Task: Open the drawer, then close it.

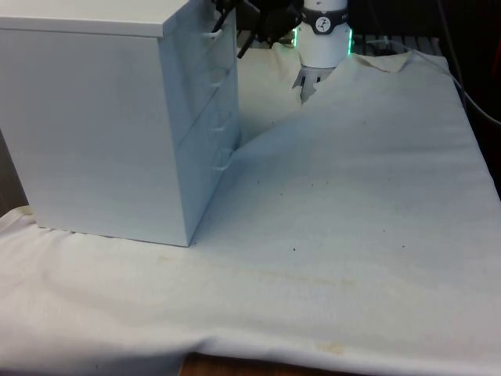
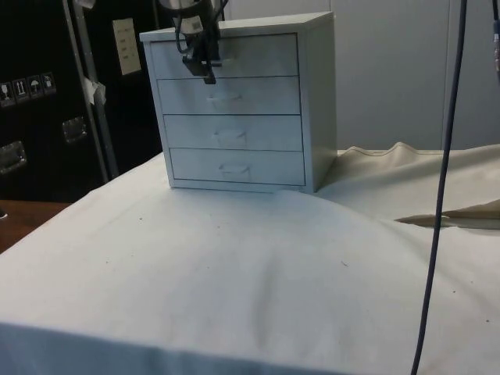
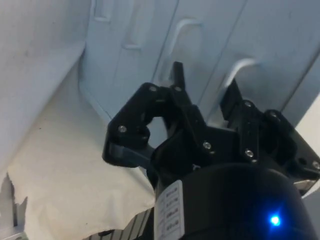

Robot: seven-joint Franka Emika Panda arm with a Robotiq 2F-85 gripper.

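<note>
Chest of drawers (image 2: pixel 234 105) at 11 o'clock on table (image 2: pixel 234 273), all drawers flush. End effector (image 2: pixel 205 62) at top drawer (image 2: pixel 234 56), fingers (image 3: pixel 176 75) parted, straddling handle (image 3: pixel 240 67), nothing gripped; posed to hook and pull.

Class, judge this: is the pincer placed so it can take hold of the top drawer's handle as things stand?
Probably yes: the pincer hangs open right before the top drawer's handle, with nothing between them.

Dark cabinets (image 2: pixel 47 94), perhaps pale wall (image 2: pixel 391 70) behind.
</note>
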